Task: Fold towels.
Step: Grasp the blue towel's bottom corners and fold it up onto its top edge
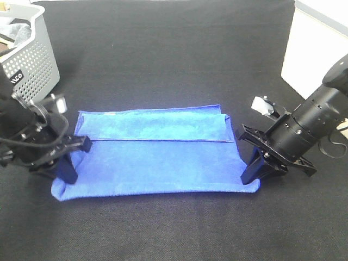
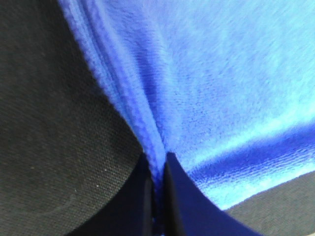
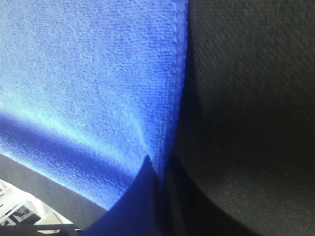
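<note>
Blue towel, partly folded, lies on the black tabletop between left gripper and right gripper. Left wrist: jaws closed on the towel's edge. Right wrist: likewise. Risk: shallow pinches may slip; uneven lifting skews the fold.

So the whole work surface is a black woven cloth, kind of a coarse mesh texture up close in the wrist views, and it runs pretty much edge to edge. Far left corner has a light grey plastic basket with perforated sides and a little black label with white lettering I can't really read, plus something grey bunched up inside, no idea what it is. Over on the far right edge there's a white boxy panel thing standing beside the cloth.
</note>
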`<control>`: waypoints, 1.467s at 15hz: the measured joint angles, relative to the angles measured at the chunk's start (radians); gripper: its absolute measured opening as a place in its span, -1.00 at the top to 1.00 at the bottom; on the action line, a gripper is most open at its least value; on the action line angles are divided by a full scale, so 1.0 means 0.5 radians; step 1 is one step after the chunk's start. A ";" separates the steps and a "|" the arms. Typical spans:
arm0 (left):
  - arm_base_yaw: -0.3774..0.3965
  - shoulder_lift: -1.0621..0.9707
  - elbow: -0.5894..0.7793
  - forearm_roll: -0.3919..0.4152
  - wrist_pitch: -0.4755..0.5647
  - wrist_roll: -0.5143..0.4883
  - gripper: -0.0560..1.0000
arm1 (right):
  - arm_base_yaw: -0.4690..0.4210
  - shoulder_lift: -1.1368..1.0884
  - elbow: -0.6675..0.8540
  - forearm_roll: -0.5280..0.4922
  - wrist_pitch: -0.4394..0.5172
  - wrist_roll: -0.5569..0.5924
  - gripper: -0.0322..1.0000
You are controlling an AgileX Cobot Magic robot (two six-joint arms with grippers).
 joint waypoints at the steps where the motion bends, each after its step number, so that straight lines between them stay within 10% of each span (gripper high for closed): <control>1: 0.000 -0.046 0.002 -0.010 -0.044 0.000 0.84 | 0.000 0.000 0.002 0.004 -0.014 -0.002 0.94; 17: 0.070 0.470 -0.838 0.042 -0.332 -0.114 0.84 | 0.000 0.570 -1.264 -0.110 0.064 0.064 0.92; 19: 0.070 0.534 -0.880 0.048 -0.314 -0.114 0.68 | 0.000 0.592 -1.274 -0.116 0.064 0.064 0.61; 22: 0.070 0.544 -0.882 0.088 -0.292 -0.114 -0.22 | 0.000 0.566 -1.274 -0.138 0.080 0.122 -0.47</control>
